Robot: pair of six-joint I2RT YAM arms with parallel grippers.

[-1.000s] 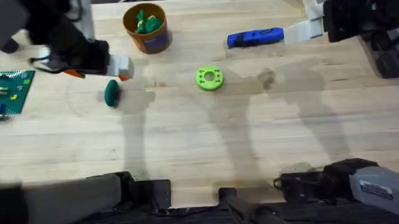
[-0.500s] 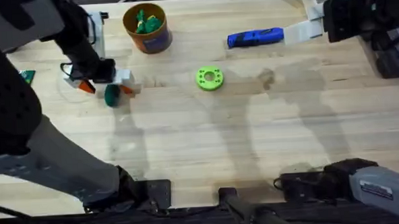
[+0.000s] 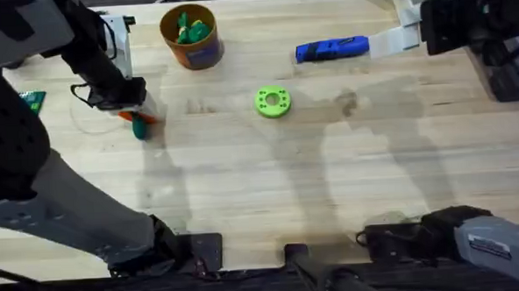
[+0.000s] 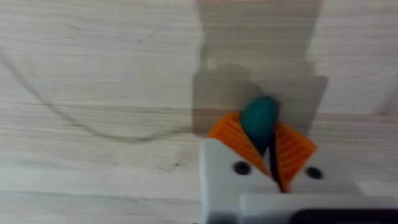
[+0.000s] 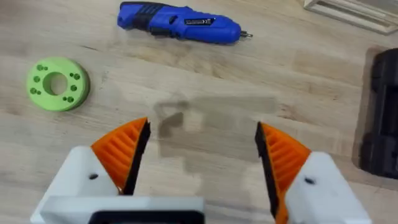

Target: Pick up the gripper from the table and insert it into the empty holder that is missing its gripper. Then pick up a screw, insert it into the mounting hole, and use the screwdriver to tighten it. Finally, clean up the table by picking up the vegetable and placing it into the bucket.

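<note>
From my seat I see both arm bases at the near edge of the table (image 3: 332, 204), the left arm rising large and dark up the left side. Its gripper (image 3: 138, 116) is down on the wood at the far left, and in the left wrist view its orange pads (image 4: 292, 149) are clenched around the dark green vegetable (image 4: 259, 118) — the rounded end pokes out past the tips, just above or on the table; I cannot tell which. Overhead, a bit of the vegetable (image 3: 139, 129) shows under the fingers. Near the middle lies a lime green disc (image 3: 272, 102) with holes, well apart from that gripper. Farther back stands the bucket (image 3: 191, 36), with lighter green pieces inside. To the right of it lies the blue screwdriver (image 3: 332, 48), its tip pointing right in the right wrist view (image 5: 179, 22). The right gripper (image 5: 202, 155) hangs released — its two orange pads spread wide over bare wood, with the disc (image 5: 58, 84) off to one side and the screwdriver beyond.
</note>
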